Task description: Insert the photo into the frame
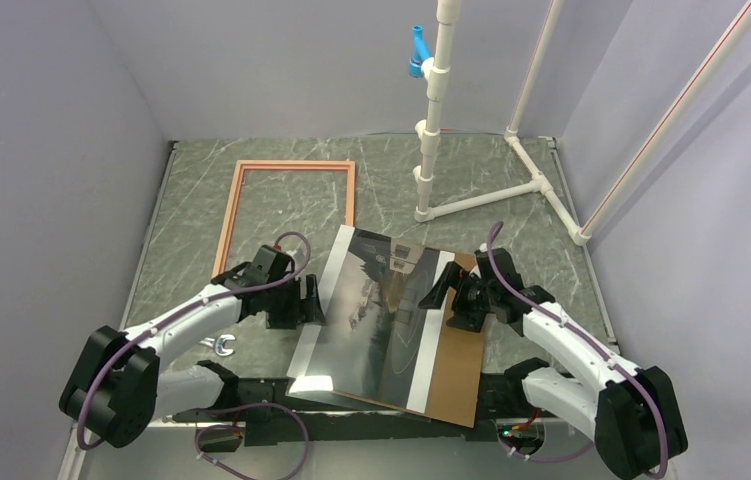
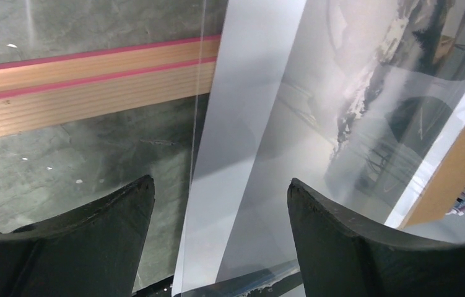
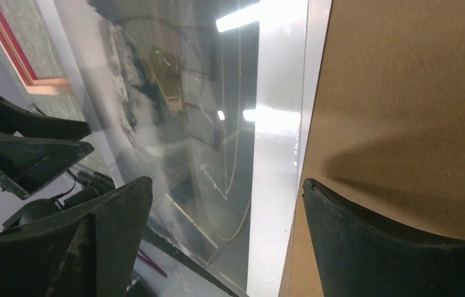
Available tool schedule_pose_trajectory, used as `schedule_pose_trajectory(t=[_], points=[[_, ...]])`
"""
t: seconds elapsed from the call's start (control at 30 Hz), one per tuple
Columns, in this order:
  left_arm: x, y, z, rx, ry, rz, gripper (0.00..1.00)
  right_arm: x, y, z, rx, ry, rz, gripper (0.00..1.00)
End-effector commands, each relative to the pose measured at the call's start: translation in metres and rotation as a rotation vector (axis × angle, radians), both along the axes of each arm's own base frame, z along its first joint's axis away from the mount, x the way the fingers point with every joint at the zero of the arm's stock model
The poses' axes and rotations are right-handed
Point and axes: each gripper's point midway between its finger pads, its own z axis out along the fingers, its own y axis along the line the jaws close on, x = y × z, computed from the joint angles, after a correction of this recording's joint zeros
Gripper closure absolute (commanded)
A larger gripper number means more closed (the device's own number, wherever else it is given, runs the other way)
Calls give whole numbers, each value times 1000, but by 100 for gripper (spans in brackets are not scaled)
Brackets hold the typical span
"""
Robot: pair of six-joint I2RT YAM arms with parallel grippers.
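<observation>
Table point(image 1: 541, 250), green marbled top, walled on three sides. Far left: the frame point(image 1: 229, 225), salmon-edged, lies flat and holds nothing, the marble showing through its opening; it is overlapped by the photo, its near right corner covered. In the left wrist view its rail point(image 2: 93, 86) shows as pale wood with two pink lines. Near the left arm's forearm, a small metal tool point(image 1: 223, 347) rests on the table. Left gripper point(image 1: 309, 302) sits at the photo's left edge; the wrist view shows its jaws point(image 2: 220, 185) spread wide, the photo's white band running between them, neither finger seen pressing it. Centre: the photo point(image 1: 381, 310), dark cloudy landscape face up and glossy with reflections, lies skewed on top of the brown backing board point(image 1: 456, 360), which shows only along its right side and near corner. Photo point(image 2: 341, 111) and board point(image 2: 459, 167) appear in the same order from the left wrist. Right gripper point(image 1: 438, 295) sits at the photo's right edge; its jaws point(image 3: 226, 185) are spread wide over the white band point(image 3: 279, 154) and the board's edge point(image 3: 403, 93), gripping nothing visible. Far right rear: a white PVC pipe stand point(image 1: 431, 130) carrying a blue clip point(image 1: 416, 50).
</observation>
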Motion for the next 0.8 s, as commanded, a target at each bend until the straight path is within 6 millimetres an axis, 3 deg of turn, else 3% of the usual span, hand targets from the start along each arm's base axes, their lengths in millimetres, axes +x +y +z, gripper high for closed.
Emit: schedule_pose_trajectory(t=[0.0, 0.13, 0.33, 0.6, 0.77], points=[[4, -14, 20, -96, -51, -29, 18, -15, 13, -4, 62, 36, 43, 8], [3, -26, 38, -186, -75, -47, 19, -19, 21, -13, 85, 55, 55, 10], [3, 1, 44, -48, -97, 11, 14, -17, 25, -13, 62, 44, 66, 10], [-16, 10, 23, -15, -30, 12, 16, -17, 27, -16, 61, 49, 74, 10], [-4, 3, 24, -45, -78, 13, 16, -16, 27, -16, 56, 42, 74, 10]])
